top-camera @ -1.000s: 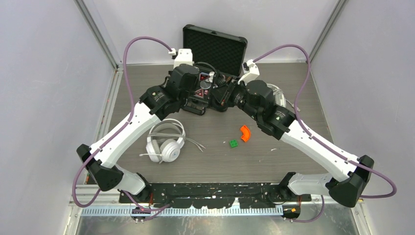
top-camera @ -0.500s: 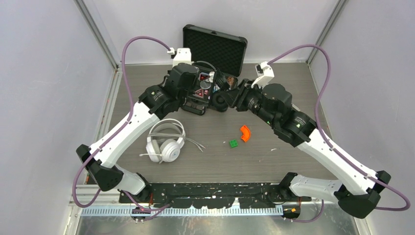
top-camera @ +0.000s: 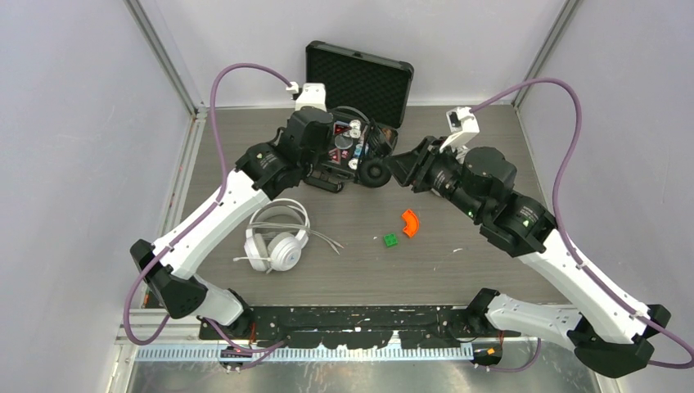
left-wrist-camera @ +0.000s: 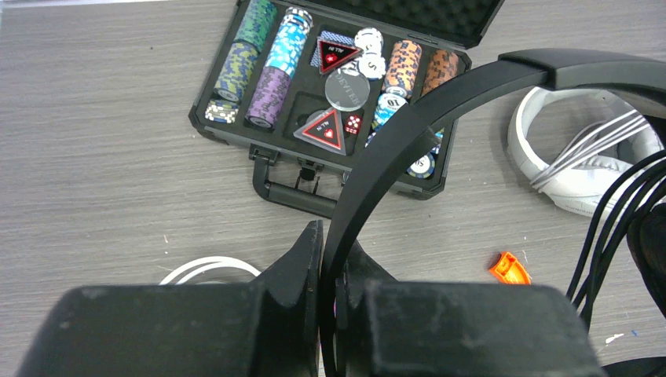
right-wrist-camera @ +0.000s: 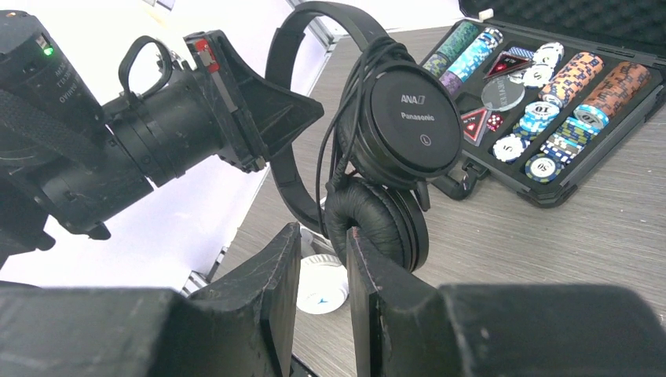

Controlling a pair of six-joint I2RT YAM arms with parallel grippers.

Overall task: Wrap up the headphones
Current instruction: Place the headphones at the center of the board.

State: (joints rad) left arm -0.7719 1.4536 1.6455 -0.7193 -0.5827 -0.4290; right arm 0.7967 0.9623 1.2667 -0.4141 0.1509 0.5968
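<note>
Black thin cable (right-wrist-camera: 345, 102) runs in several loops over the cup of the black headphones (right-wrist-camera: 404, 118), which hang above the bench (top-camera: 368, 278) in front of the open chip case (top-camera: 360, 78). The left tool (left-wrist-camera: 328, 239) is clamped on their headband. The right tool (right-wrist-camera: 322, 232) sits just beside the lower ear pad, jaws parted with nothing between them. This pair looks mostly wound, though I cannot tell whether the cable end is secured. 1 white pair (top-camera: 278, 246) lies on the bench near the left arm, its white cable (top-camera: 326, 240) trailing loose, so it is not yet wrapped. The other white pair (left-wrist-camera: 577, 169) lies right of the case with strands across it; wrapped or not, I cannot tell. At best 1 of 3 appears nearly done.
</note>
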